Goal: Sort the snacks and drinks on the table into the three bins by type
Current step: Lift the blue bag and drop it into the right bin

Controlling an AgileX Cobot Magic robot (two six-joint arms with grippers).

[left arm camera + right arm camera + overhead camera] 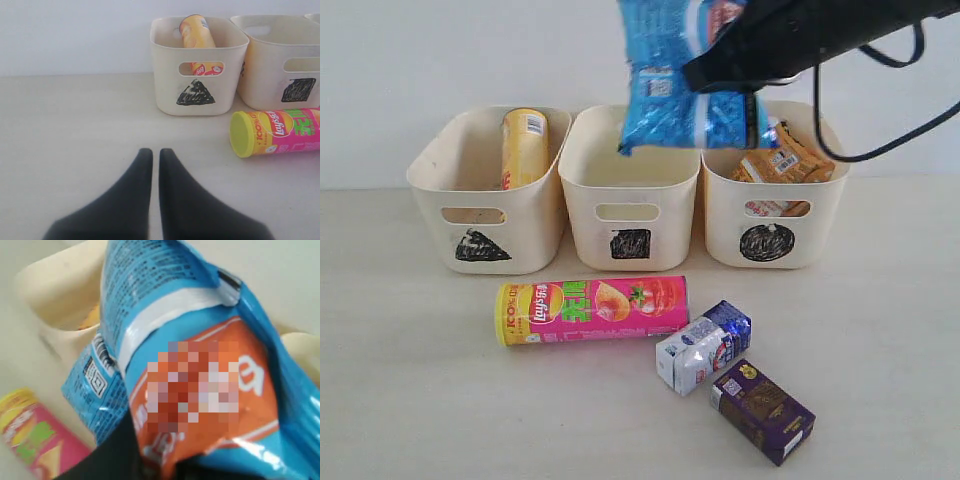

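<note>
- Snacks and drinks sit partly sorted on the pale, faintly wood-grained table [420, 400], with three smooth cream plastic tubs in a row across the upper half of the frame.
- Left gripper [152, 152]: its matte black tapered fingers are pressed together on nothing, well above bare tabletop.
- Triangle bin [485, 190], upper left: a rounded tub with a cut-out handle. The yellow canister [525, 145], a glossy cylinder, leans inside it.
- Pink canister [592, 309]: it lies on its side at centre left in front of the bins, its yellow lid at the left end.
- Square bin [630, 200], upper centre: no contents show from this angle.
- Blue bag [685, 100]: the crinkly, shiny foil bag hangs at top centre, above the square bin's right rim. The right gripper [720, 68] is clamped on it.
- White and blue carton [703, 346] and dark purple carton [762, 410]: both are small boxy blocks lying close together at lower right.
- Circle bin [775, 225], upper right: it holds the creased orange bag [785, 160].
</note>
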